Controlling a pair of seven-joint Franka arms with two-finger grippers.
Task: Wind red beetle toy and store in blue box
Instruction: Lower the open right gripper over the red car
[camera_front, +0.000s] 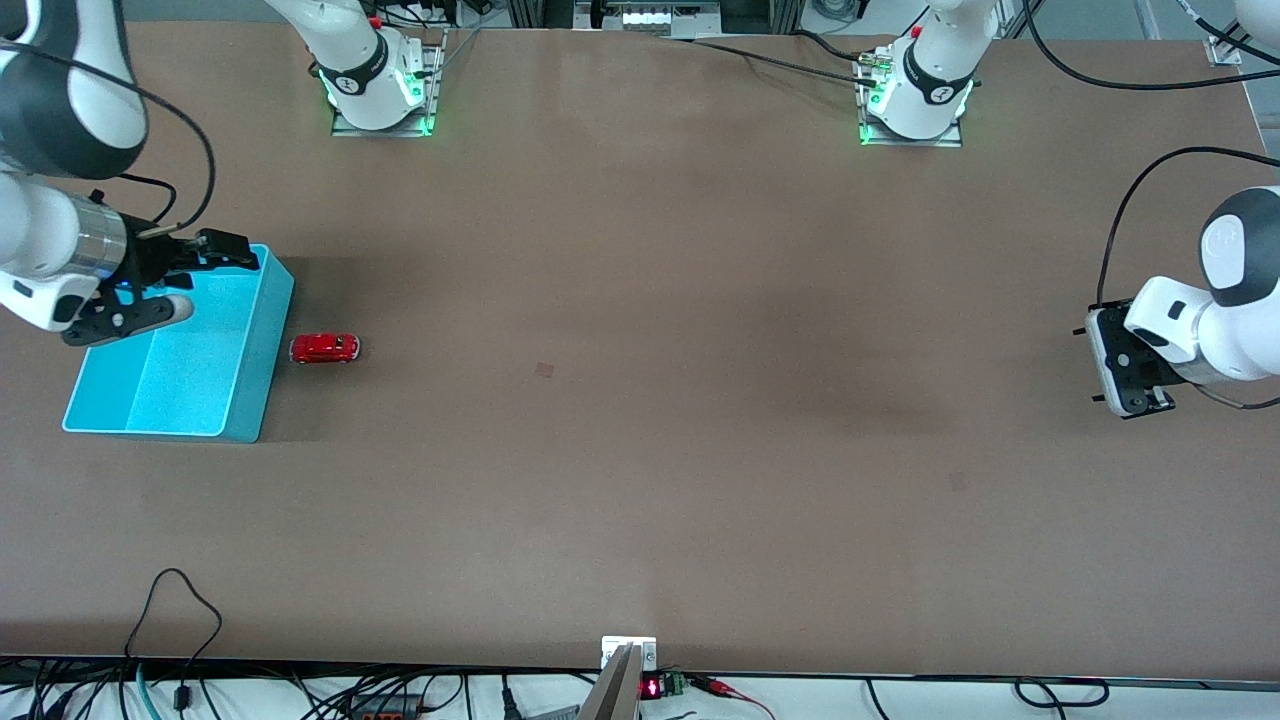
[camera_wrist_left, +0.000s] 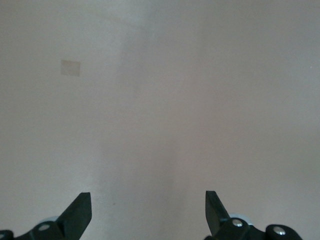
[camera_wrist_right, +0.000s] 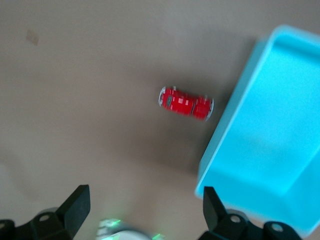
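The red beetle toy (camera_front: 325, 348) stands on the table beside the blue box (camera_front: 252, 385), on the side toward the left arm's end. It also shows in the right wrist view (camera_wrist_right: 186, 103), next to the box's wall (camera_wrist_right: 220, 150). The box is open-topped and nothing shows in it. My right gripper (camera_front: 205, 280) is open and empty, up over the box's corner farthest from the front camera; its fingers (camera_wrist_right: 77, 202) hold nothing. My left gripper (camera_front: 1090, 365) is open and empty over bare table at the left arm's end, where it waits; its fingertips (camera_wrist_left: 80, 207) frame only tabletop.
A small square mark (camera_front: 544, 369) sits on the brown table near the middle, also seen in the right wrist view. The two arm bases (camera_front: 380, 90) stand along the table's farthest edge. Cables hang at the edge nearest the front camera.
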